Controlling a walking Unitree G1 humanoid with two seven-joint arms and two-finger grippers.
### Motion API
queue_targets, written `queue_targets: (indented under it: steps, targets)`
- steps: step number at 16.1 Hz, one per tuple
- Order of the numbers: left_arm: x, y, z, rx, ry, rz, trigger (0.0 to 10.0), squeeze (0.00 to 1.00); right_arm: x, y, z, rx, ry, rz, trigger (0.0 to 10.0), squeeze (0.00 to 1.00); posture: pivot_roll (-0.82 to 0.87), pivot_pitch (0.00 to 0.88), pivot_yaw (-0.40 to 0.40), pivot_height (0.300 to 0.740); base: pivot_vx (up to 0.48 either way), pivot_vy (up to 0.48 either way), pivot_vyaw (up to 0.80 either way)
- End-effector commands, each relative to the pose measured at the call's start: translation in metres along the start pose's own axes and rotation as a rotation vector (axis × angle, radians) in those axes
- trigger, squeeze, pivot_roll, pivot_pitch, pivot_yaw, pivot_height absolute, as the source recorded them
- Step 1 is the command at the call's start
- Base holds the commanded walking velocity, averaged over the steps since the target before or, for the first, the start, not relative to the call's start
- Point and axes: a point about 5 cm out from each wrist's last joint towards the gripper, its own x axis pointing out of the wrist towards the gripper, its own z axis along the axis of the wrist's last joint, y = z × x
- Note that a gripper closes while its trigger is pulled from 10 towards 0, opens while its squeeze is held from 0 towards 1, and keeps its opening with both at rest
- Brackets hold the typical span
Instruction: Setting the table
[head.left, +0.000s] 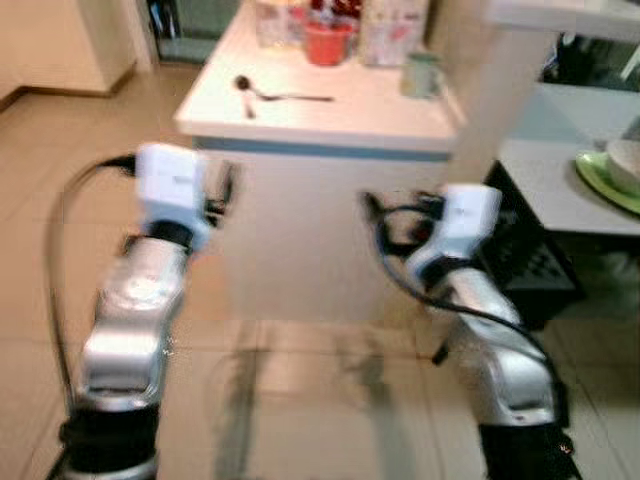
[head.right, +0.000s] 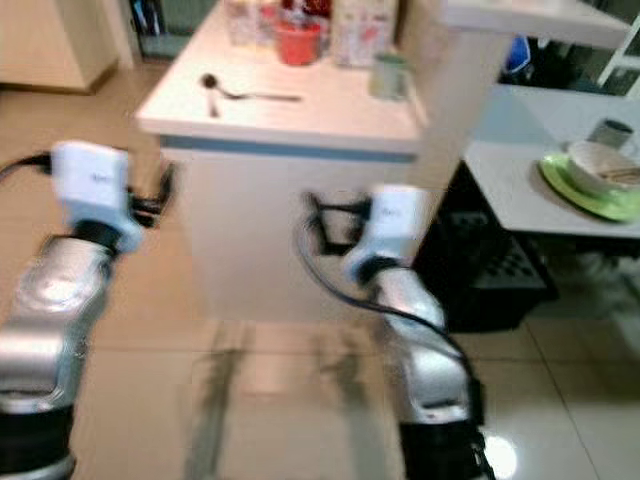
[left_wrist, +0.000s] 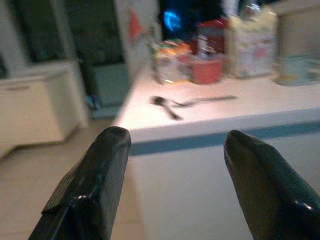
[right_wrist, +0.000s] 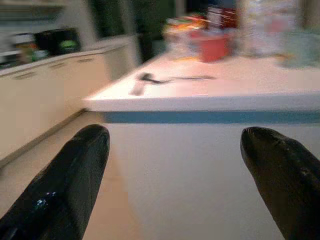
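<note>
A dark, long-handled spoon (head.left: 285, 95) lies flat on a white counter (head.left: 330, 120) with a blue band under its edge. Its rounded bowl points toward the counter's left end, and a second short dark utensil (head.left: 246, 100) lies crossed beside that bowl. The pictures are blurred, so finer detail cannot be made out.

The spoon sits ahead of and below both grippers, well apart from them. Farther back on the counter stand a red cup (head.left: 328, 42), a tall patterned carton (head.left: 392, 30), some clear containers (head.left: 272, 22) and a pale green mug (head.left: 422, 74).

The left gripper (left_wrist: 175, 165) is raised in front of the counter's left corner, its two black fingers (left_wrist: 95, 185) spread wide apart with nothing between them. The right gripper (right_wrist: 177, 165) is raised toward the counter's white front face, its fingers (right_wrist: 280, 175) also spread wide and empty. Neither touches the counter.

Off to the right of the right gripper, a lower white table (head.right: 520, 195) holds a green plate (head.right: 590, 195) with a white bowl (head.right: 600, 165) on it. A black crate (head.right: 500, 270) stands beneath that table. The floor (head.left: 300, 400) is beige tile.
</note>
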Motion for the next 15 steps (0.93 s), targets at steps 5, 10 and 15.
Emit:
queue_targets:
  steps: [5, 10, 15]
  targets:
    - [0.003, -0.016, 0.005, -0.012, -0.035, -0.065, 10.0, 0.00, 0.000, -0.025, 0.010, -0.055, -0.037, -0.132, 10.0, 0.00, 0.05, 0.000, -0.055, 0.740, 0.144, 0.000, 0.00]
    - [0.004, -0.019, 0.006, -0.016, -0.036, -0.075, 10.0, 0.00, 0.001, -0.034, 0.009, -0.071, -0.026, -0.168, 10.0, 0.00, 0.05, 0.000, -0.055, 0.740, 0.427, 0.000, 0.00]
    - [0.003, -0.017, 0.005, -0.004, -0.032, -0.067, 10.0, 0.00, 0.003, -0.038, 0.013, -0.072, -0.041, -0.171, 10.0, 0.00, 0.05, 0.000, -0.056, 0.740, 0.435, 0.000, 0.00]
